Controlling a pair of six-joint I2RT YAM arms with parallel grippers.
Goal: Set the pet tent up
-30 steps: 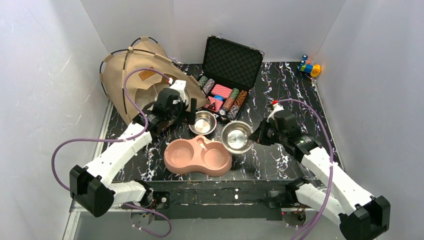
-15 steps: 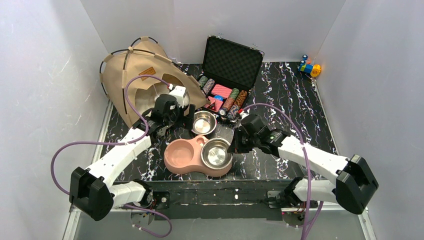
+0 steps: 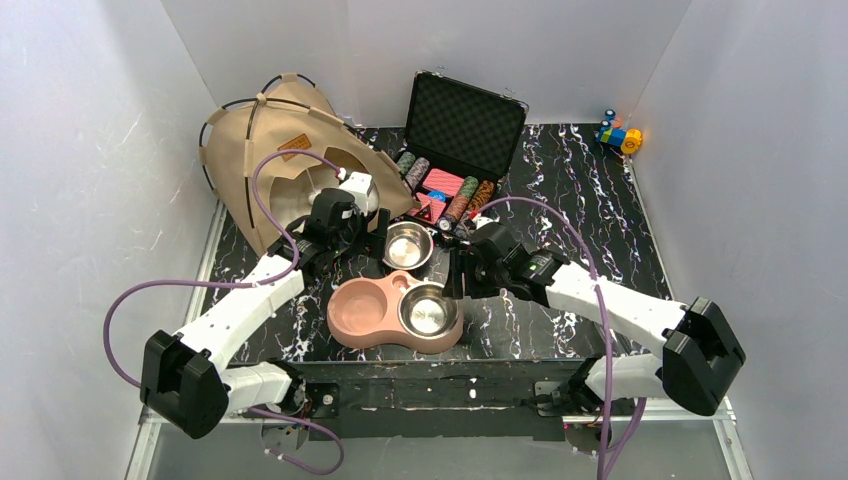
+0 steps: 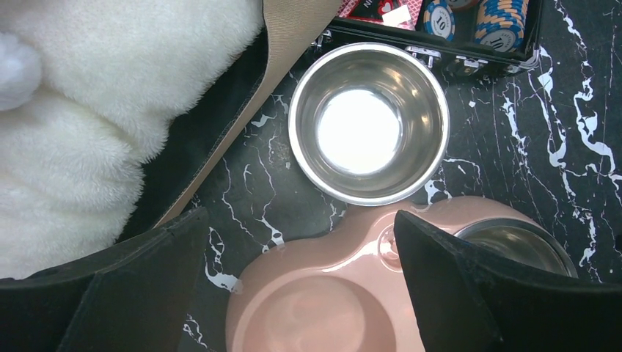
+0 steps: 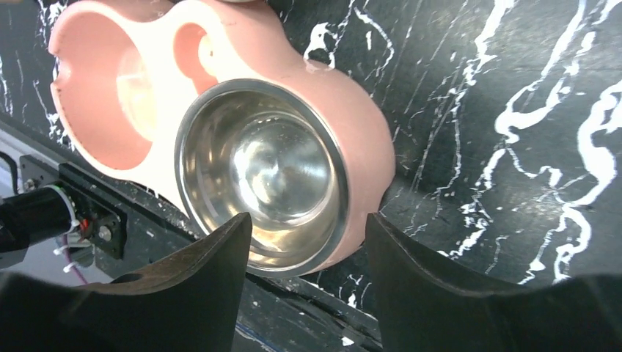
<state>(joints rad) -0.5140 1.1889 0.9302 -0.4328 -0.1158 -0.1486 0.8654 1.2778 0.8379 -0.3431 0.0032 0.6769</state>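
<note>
The pet tent is a tan canvas shelter with thin black poles and a small brown label, standing at the back left. Its edge shows in the left wrist view, with a fluffy white cushion inside the dark entrance. My left gripper hovers just in front of the entrance, open and holding nothing. My right gripper is open beside a steel bowl, well away from the tent.
A pink double feeder lies near the front edge, with the steel bowl in its right well. A loose steel bowl sits behind it. An open poker chip case stands at the back, a small toy far right.
My right gripper carried the steel bowl leftward, set it in the feeder's right well and opened. My left gripper stayed near the tent entrance.
</note>
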